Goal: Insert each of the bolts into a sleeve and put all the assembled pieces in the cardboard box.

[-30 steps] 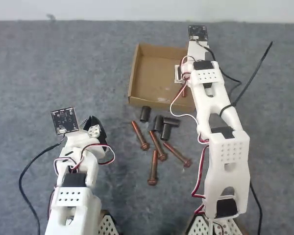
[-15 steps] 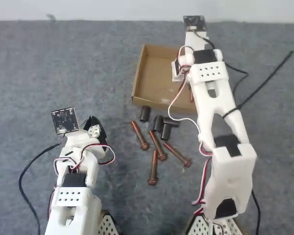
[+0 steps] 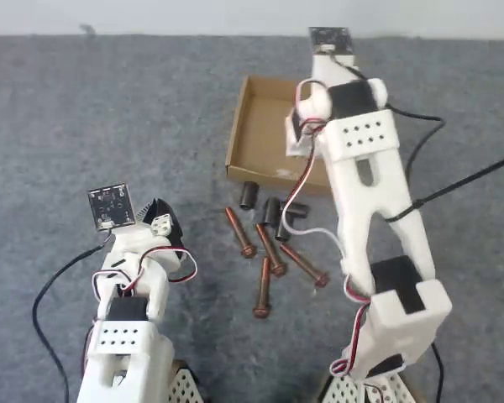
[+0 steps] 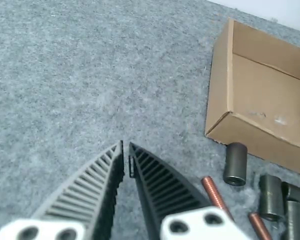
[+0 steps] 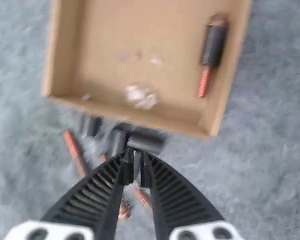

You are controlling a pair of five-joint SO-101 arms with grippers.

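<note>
**Grey Felt, Two Closed Pincers, One Piece Boxed**

Grey felt-like worktop (image 3: pixel 84 109) carries everything and runs back to a plain white wall (image 3: pixel 151 15) along its far edge.

The left pincer (image 4: pixel 126 145) sits low over bare felt. Its ribbed black jaws are pressed together with nothing between them. Ahead of it, off toward the other arm, stands the shallow brown cardboard box (image 4: pixel 219 85), open on top, one corner turned toward the tips. Nearer this pincer than the box, close to the box's front wall, black cylindrical sleeves (image 4: pixel 235 164) and copper-coloured bolts (image 4: pixel 213 190) lie loose on the felt.

The right pincer (image 5: pixel 135 156) hangs above the box's near wall, jaws likewise closed on nothing. Ahead of its tips, inside the box, rests one assembled piece, a copper bolt in a black sleeve (image 5: pixel 213 42). It lies against the side wall farther from the left arm, its threaded end poking out toward the pincer. Under the tips, outside the box, lies the loose cluster.

In the high view four bolts lie between the two arms. A black cable (image 3: pixel 479 172) trails from the right arm across the felt.
</note>
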